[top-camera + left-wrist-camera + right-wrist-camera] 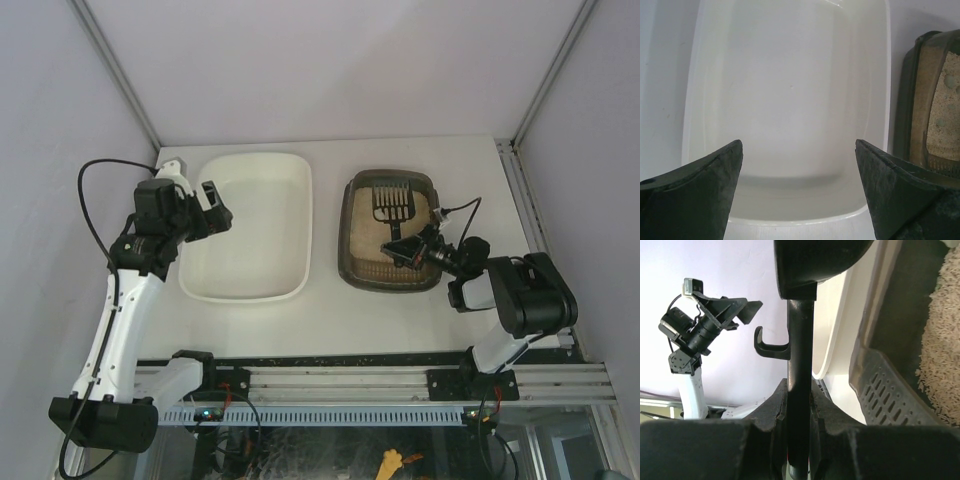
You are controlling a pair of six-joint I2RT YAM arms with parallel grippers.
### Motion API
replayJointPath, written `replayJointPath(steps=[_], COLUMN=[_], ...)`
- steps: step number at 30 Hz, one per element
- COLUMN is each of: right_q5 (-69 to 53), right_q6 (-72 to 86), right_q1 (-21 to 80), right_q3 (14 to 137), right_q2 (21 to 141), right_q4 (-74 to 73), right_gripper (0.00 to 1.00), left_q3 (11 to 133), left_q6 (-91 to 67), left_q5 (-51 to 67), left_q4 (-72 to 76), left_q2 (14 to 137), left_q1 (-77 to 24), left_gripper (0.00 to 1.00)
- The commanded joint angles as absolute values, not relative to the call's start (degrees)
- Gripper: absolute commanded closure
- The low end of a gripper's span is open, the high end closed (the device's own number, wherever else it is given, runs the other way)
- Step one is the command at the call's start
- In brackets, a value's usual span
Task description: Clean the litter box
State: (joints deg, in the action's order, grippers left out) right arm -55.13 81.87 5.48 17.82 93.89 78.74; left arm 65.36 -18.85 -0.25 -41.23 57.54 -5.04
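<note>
Right fingers (705,450) pinch my scoop (800,365), left fingers (700,190) gape empty; box (344,232) is light and bendy, I'd guess: grab its rim.

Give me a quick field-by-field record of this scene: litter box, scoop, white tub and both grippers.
litter box: right side of the table, sandy litter inside
scoop: black, slotted head at the box's far end, handle gripped
white tub: left of the litter box, not touching it, looks empty
left gripper: open, at the tub's left edge, holding nothing
right gripper: shut on the scoop handle, over the box's near half
</note>
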Motion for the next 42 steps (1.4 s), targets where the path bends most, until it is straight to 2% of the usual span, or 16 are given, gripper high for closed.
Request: replayJointPath(steps=[1, 5, 8, 10, 12, 16, 20, 25, 28, 30, 34, 36, 39, 42], right_q5=[-53.50, -51.82, -52.74, -51.13, -50.79, -52.05, -50.86, -51.06, -49.98, -50.69, -49.68, -48.12, -46.03, -41.21], right_q6=[83.90, 85.57, 81.72, 85.06, 86.56, 78.82, 86.06, 80.16, 86.24, 86.70, 77.88, 79.02, 78.29, 68.96], right_q1=[7.86, 8.17, 12.40, 9.63, 6.09, 10.42, 4.86, 9.45, 5.20, 5.83, 11.60, 11.21, 14.38, 21.15], right_q3=[19.13, 19.12, 21.31, 18.67, 17.74, 19.77, 16.28, 18.78, 16.11, 17.43, 19.20, 17.77, 17.54, 22.29], right_q2=[92.61, 92.64, 90.17, 90.05, 91.06, 88.03, 90.88, 89.10, 91.81, 93.41, 88.16, 87.64, 86.32, 79.98], right_q4=[84.36, 85.63, 78.19, 84.82, 85.72, 73.55, 85.35, 75.01, 85.11, 85.65, 69.82, 71.81, 70.99, 51.23], right_gripper=[1.00, 1.00, 1.00, 1.00, 1.00, 1.00, 1.00, 1.00, 1.00, 1.00, 1.00, 1.00, 1.00, 1.00], left_q3=[65.05, 64.62, 64.59, 64.31, 64.31, 65.39, 66.01, 66.95, 66.69, 66.66, 66.02, 65.48, 65.70, 67.19], left_q6=[-18.15, -18.75, -18.41, -18.05, -15.73, -11.87, -9.84, -9.59, -9.46, -9.09, -9.26, -9.11, -8.80, -9.46], left_q5=[4.60, 10.96, 17.39, 19.30, 19.20, 15.68, 15.84, 14.60, 14.88, 14.96, 16.72, 19.03, 15.65, 7.74], left_q4=[-39.76, -39.58, -39.21, -38.84, -38.48, -38.93, -39.90, -41.08, -41.09, -41.21, -40.51, -40.36, -40.19, -39.46], left_q2=[57.06, 56.78, 56.82, 56.50, 56.20, 56.19, 56.05, 56.36, 56.17, 56.22, 55.98, 55.55, 55.59, 55.81], left_q1=[-4.53, -3.03, -1.27, -0.82, -0.85, -0.86, -0.79, -0.69, -0.70, -0.61, -0.57, -0.61, -0.50, 0.38], left_gripper=[0.02, 0.02, 0.00, 0.00, 0.00, 0.00, 0.00, 0.00, 0.00, 0.00, 0.00, 0.00, 0.00, 0.06])
